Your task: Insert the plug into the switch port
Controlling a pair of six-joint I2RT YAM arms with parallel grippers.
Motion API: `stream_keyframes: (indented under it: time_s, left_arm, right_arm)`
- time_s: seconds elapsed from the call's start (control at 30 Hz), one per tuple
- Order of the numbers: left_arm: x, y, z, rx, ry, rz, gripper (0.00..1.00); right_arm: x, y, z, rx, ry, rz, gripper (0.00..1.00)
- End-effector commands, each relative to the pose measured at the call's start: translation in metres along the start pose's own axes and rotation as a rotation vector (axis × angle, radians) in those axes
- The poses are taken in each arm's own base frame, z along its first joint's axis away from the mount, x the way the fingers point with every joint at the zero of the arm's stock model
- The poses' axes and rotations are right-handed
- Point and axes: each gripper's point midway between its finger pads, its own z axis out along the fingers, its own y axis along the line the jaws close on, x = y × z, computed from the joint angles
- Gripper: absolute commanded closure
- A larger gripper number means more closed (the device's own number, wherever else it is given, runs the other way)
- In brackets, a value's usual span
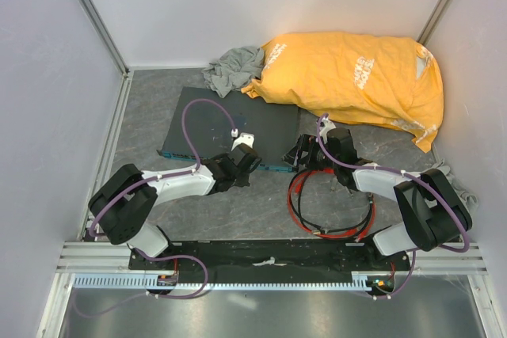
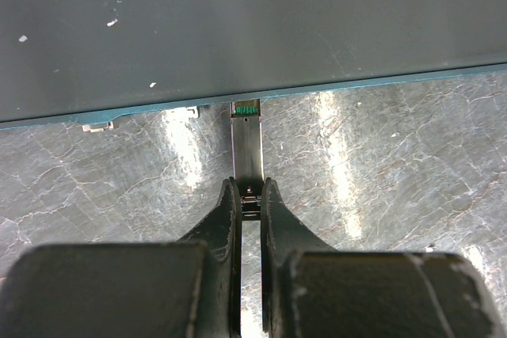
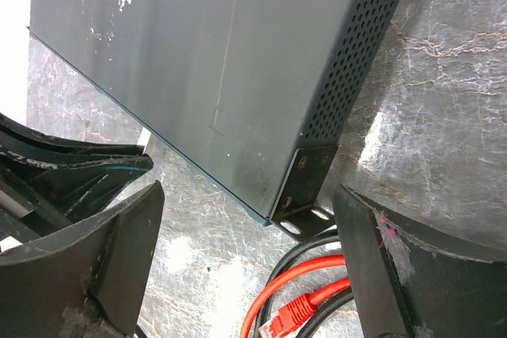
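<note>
Plug (image 3: 295, 312) near front corner of box (image 3: 198, 61)

Red plug (image 3: 295, 318), partly beyond the right wrist view's lower edge

Yellow bag (image 1: 356, 77), grey cloth (image 1: 234, 65) crowd switch (image 1: 214, 120) rear.
</note>
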Motion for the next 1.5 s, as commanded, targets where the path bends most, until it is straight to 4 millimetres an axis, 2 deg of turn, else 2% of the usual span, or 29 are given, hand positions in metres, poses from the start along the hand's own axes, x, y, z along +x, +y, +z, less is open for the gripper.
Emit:
stream_keyframes:
  time_s: [0.0, 0.27, 0.6, 0.8, 0.93, 1.17, 1.47]
  left_arm:
    - [-0.029, -0.029, 0.001, 0.082, -0.088, -0.023, 0.98]
    - [-0.037, -0.03, 0.001, 0.091, -0.113, 0.017, 0.98]
    - [-0.064, -0.043, -0.005, 0.16, -0.206, 0.074, 0.98]
    - [-0.065, -0.036, 0.003, 0.172, -0.225, 0.049, 0.99]
    - [-0.071, -0.042, 0.007, 0.186, -0.234, 0.033, 0.99]
    - [-0.085, -0.039, 0.016, 0.136, -0.269, 0.006, 0.98]
    - [-0.113, -0.031, 0.001, 0.086, -0.345, -0.027, 0.99]
  right_arm:
    - [-0.004, 0.004, 0.001, -0.027, -0.02, -0.012, 0.05]
    - [-0.004, 0.004, 0.001, -0.025, -0.02, -0.01, 0.05]
    - [-0.004, 0.005, 0.001, -0.028, -0.022, -0.011, 0.05]
    - [-0.004, 0.005, 0.001, -0.029, -0.023, -0.01, 0.05]
    - [-0.004, 0.005, 0.001, -0.029, -0.023, -0.011, 0.05]
    - [-0.003, 0.005, 0.001, -0.029, -0.021, -0.013, 0.06]
    - [-0.005, 0.005, 0.0, -0.029, -0.026, -0.014, 0.05]
